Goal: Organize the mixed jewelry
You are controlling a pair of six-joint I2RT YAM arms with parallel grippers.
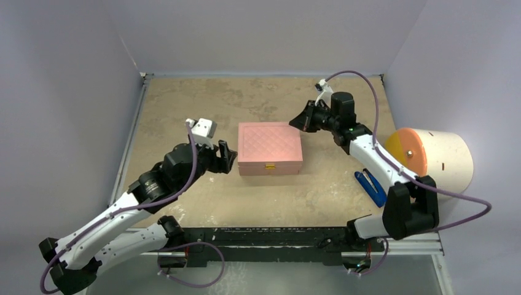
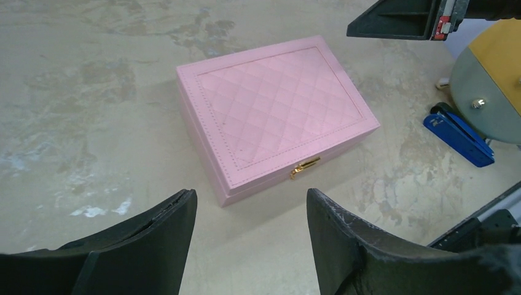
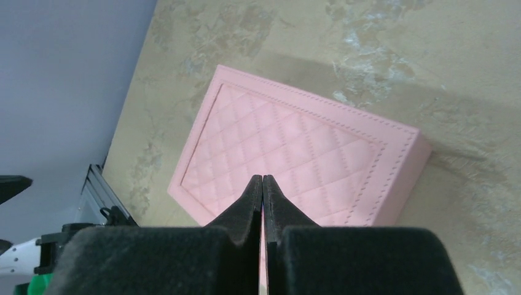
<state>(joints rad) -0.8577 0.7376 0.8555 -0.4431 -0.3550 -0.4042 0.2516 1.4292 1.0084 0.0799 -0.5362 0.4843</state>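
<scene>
Top view: closed pink jewelry box [image 1: 270, 146] mid tabletop [image 1: 184, 104]. Left end effector [image 1: 226, 157] just beside its left side, right end effector [image 1: 301, 120] near its far right corner.
Left wrist: fingers apart, empty; gold clasp [image 2: 305, 166] faces them.
Right wrist: fingers pressed together over the quilted lid.
Mixed jewelry hidden from sight.

A robot lab booth. Bare walls [image 1: 74, 61] box in a worn table [image 1: 184, 98]. A left arm [image 1: 117, 212] and right arm [image 1: 375, 153] are bolted to its rail [image 1: 264, 236].

A closed pink box [image 1: 270, 147] and a blue stapler-like tool [image 1: 370, 187] are borne by the mottled beige table [image 1: 184, 98].
</scene>
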